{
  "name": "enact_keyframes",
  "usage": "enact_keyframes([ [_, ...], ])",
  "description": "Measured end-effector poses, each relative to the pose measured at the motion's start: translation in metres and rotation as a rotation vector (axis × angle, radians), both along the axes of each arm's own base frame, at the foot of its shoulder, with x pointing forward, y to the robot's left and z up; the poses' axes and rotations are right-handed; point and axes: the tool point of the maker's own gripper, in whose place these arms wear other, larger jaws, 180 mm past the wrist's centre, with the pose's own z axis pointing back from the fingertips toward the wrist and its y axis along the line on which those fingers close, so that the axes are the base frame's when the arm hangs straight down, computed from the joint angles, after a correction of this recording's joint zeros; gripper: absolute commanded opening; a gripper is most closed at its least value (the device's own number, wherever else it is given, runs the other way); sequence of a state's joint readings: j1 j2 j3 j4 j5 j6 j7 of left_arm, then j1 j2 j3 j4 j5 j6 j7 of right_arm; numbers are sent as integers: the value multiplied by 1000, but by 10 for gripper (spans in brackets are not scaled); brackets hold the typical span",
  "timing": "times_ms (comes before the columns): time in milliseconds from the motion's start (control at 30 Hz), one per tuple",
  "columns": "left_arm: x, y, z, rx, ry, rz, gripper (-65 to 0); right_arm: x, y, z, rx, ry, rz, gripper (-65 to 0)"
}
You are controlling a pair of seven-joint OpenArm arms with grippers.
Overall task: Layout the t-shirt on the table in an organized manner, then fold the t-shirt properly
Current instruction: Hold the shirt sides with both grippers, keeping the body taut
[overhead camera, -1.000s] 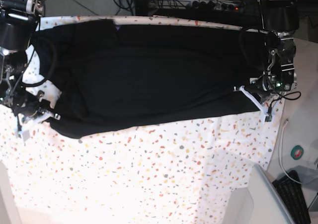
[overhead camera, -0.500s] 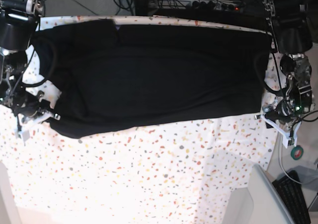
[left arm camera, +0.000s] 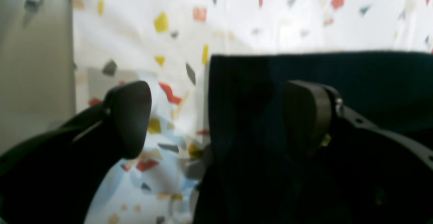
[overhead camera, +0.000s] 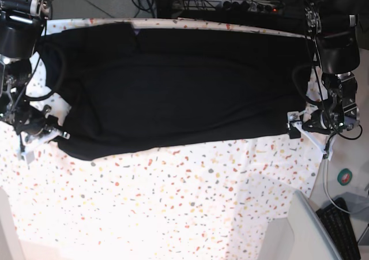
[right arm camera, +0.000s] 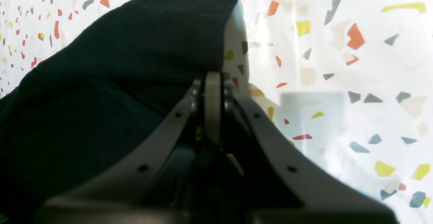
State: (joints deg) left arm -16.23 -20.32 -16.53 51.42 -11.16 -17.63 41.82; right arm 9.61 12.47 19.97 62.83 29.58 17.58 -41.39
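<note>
The left gripper [left arm camera: 216, 119] stands with its jaws spread wide, one pad over bare speckled covering and the other over black cloth, nothing pinched between them; in the base view it sits at the shirt's near corner at about 3 o'clock of the scene. The right gripper [right arm camera: 213, 105] has its jaws pressed together, and black cloth bunches up just past its tips; whether a fold is actually nipped between them cannot be told from the wrist view, though in the base view it rests at the shirt's other near corner, around 9 o'clock.

To do this step well, I judge the left jaws should straddle the hem edge squarely, with the cloth's corner between the pads before they come together; a shallow bite would slip, and a deep one would drag wrinkles into the body.

The t-shirt [overhead camera: 179, 87] lies spread across the far half of the table [overhead camera: 173, 214], stretched from 9 to 3 o'clock between the two grippers; its near hem runs at a slant and looks slightly wavy; from the left gripper the cloth extends toward 9 o'clock.
</note>
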Motion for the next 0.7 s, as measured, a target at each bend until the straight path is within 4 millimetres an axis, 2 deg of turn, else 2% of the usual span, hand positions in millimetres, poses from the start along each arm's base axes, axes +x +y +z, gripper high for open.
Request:
enact_keyframes([
  [67,3,0,-2,-3,-27,3,-84,0,0,0,1,0,0,-650],
  [167,-3,-3,-17,-19,1,17,-86,0,0,0,0,0,2,-650],
  [300,6,-6,-18,-42,-6,37,-87,0,0,0,-1,1,2,-650],
  [467,7,-8,-19,-43,-18,43,-105,0,1,0,0,1,2,-650],
  [533,8,-9,-20,-38,-18,41,-202,0,1,0,0,1,2,-650],
  [633,13,-13,-19,-47,-57,45,-443,0,1,0,0,1,2,-650],
  [700,19,-19,-18,-61,-115,39,-574,0,1,0,0,1,2,-650],
])
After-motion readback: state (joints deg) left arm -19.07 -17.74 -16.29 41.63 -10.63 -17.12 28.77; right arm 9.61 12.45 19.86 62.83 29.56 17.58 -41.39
